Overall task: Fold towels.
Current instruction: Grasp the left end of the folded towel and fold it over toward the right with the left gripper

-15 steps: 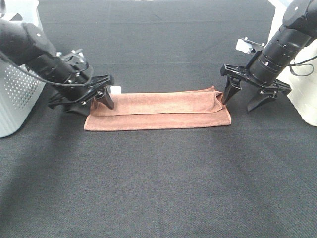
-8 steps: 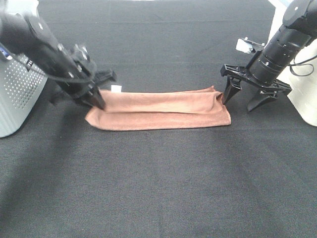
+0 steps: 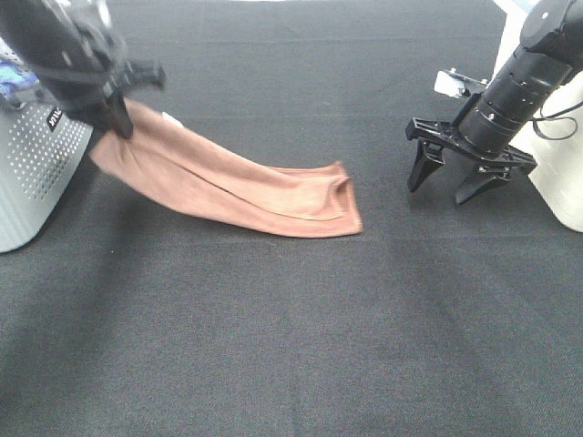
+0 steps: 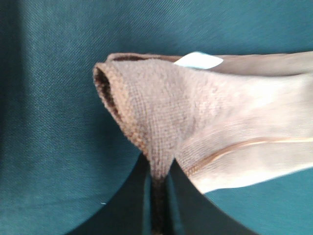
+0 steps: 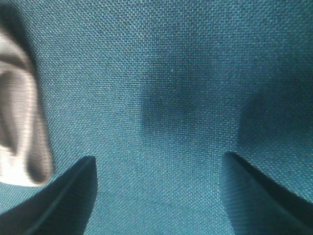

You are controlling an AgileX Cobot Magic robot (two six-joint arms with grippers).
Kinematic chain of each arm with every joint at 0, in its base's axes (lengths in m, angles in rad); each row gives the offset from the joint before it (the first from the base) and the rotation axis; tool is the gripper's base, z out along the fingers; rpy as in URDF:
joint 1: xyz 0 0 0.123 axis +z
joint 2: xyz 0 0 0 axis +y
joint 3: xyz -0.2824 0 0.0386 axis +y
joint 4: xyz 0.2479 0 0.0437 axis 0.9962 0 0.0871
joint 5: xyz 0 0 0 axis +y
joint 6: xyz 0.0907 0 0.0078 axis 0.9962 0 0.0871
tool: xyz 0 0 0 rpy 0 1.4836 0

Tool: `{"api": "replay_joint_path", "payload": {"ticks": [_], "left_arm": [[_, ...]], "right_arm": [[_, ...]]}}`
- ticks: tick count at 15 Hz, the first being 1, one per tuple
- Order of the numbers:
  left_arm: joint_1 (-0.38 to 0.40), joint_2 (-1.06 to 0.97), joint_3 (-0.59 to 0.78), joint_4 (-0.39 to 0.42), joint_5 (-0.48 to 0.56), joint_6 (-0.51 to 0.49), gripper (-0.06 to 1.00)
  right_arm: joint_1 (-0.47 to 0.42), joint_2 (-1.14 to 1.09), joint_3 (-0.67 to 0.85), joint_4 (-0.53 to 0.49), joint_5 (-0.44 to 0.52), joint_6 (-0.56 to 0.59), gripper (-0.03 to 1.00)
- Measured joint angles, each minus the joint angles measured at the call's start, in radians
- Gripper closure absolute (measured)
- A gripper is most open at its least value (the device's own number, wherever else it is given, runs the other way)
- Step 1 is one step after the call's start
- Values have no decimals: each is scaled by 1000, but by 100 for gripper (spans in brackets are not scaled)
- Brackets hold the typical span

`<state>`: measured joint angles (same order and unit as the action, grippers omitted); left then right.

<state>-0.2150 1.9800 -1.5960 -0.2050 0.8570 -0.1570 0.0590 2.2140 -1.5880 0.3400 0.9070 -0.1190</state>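
The terracotta-brown towel (image 3: 228,187) is folded into a long strip. Its left end hangs lifted from my left gripper (image 3: 117,126), and its right end still drags on the black cloth. In the left wrist view the left gripper (image 4: 158,183) is shut on a bunched corner of the towel (image 4: 195,117), with the small white tag (image 4: 198,60) showing. My right gripper (image 3: 453,187) is open and empty, standing on the black cloth to the right of the towel. In the right wrist view the right gripper (image 5: 159,188) has its fingers wide apart, with the towel end (image 5: 19,127) at the frame's edge.
A grey perforated basket (image 3: 32,182) stands at the left edge, right beside the lifted towel end. A white object (image 3: 565,182) stands at the right edge behind the right arm. Black cloth (image 3: 291,346) covers the table.
My left gripper has closed on the towel's left end and lifted it up and to the left, towards the basket. The towel's right end has slid left, away from the still right gripper.
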Motion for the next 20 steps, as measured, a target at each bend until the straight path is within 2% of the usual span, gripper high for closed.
{"api": "replay_joint_path", "payload": {"ticks": [3, 5, 7, 10, 11, 14, 15, 18, 19, 20], "left_arm": [[-50, -5, -22, -124, -16, -1, 92], [-147, 31, -35, -215, -115, -1, 92], [-212, 123, -118, -261, -141, -1, 92], [-275, 316, -331, -294, -123, -37, 92], [-275, 316, -331, -294, -123, -37, 92], [-298, 481, -541, -299, -42, -131, 90], [-303, 507, -572, -299, -36, -163, 85], [-317, 528, -588, -368, -62, -197, 52], [-320, 528, -589, -422, -87, -190, 46], [-325, 528, -592, -512, -115, -147, 42]], "right_arm": [[0, 0, 0, 0, 1, 0, 30], [0, 0, 0, 0, 1, 0, 30], [0, 0, 0, 0, 2, 0, 30], [0, 0, 0, 0, 5, 0, 30], [0, 0, 0, 0, 5, 0, 30], [0, 0, 0, 0, 10, 0, 30], [0, 0, 0, 0, 17, 0, 30], [0, 0, 0, 4, 19, 0, 30], [0, 0, 0, 12, 22, 0, 30], [0, 0, 0, 39, 26, 0, 30]]}}
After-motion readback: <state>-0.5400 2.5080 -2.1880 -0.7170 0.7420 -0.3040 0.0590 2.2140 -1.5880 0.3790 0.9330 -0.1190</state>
